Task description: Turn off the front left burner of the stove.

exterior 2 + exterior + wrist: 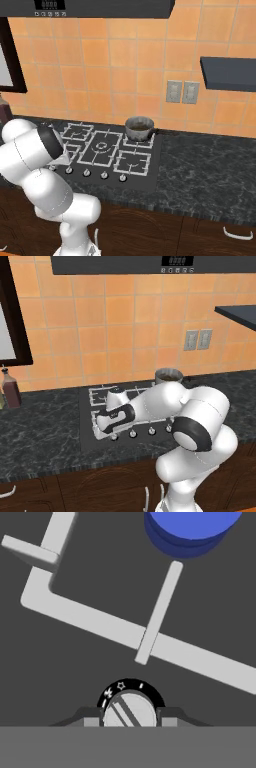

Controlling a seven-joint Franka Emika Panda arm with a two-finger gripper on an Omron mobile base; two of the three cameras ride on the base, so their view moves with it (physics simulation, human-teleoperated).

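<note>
Closest to us, in the hand view, the gripper (130, 721) sits right over a small round silver knob (129, 711). One dark finger tip (90, 716) rises just to each side of the knob, so the jaws stand a knob's width apart with the knob between them. We cannot tell whether the pads press it or merely flank it.

The knob carries a raised bar across its face. That bar is its long axis, and it runs on a slant between the two finger tips, not square to them. Around the knob's far side curves a black dial ring (150, 691) with small white marks: a star-like sign, a spark-like sign and short ticks. No words or numbers can be read there.

Just beyond the knob, toward the back of the stove (100, 442), lies the front left burner (150, 632): a pale-grey wire grate with a prong pointing at a round blue disc (187, 532) behind it. We judge this knob to be the one serving that burner, so the coming move is a twist about the knob's own centre.

In the left base view the white arm reaches down to the front left corner of the black cooktop, at the left end of the knob row along its front edge. Further back a steel-grey pot (139, 128) stands on the rear right grate. On the hood above, a small display panel (178, 261) shows digits too blurred to read.
</note>
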